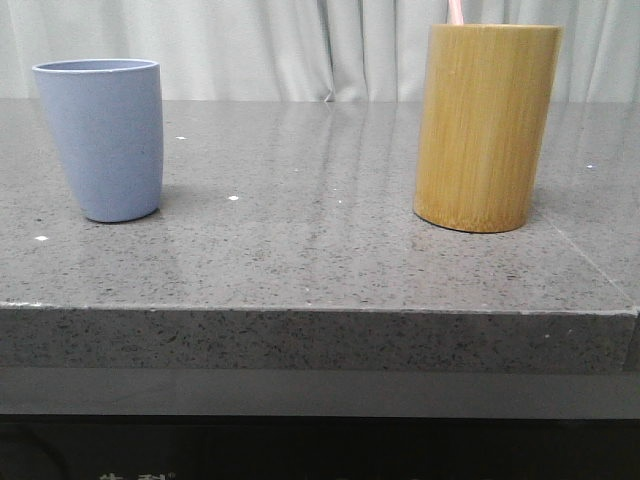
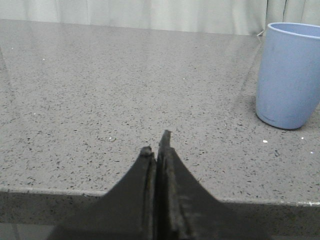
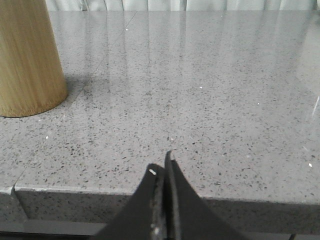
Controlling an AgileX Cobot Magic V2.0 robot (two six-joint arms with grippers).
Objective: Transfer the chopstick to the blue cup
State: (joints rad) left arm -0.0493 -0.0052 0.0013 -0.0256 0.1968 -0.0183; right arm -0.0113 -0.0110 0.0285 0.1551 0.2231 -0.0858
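Progress: none judged done, lift and transfer remain | chopstick [image 1: 455,11]: thin pale pink tip standing out of bamboo holder [image 1: 487,127], 3 o'clock on table [image 1: 320,270] | blue cup [image 1: 101,137]: 9 o'clock, upright | left gripper [image 2: 158,145], right gripper [image 3: 161,165]: fingers together, holding nothing, at table's near edge

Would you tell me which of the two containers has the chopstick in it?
The bamboo holder, the taller tan cylinder on the right: the pink chopstick pokes above its rim. Nothing sticks out of the blue cup.
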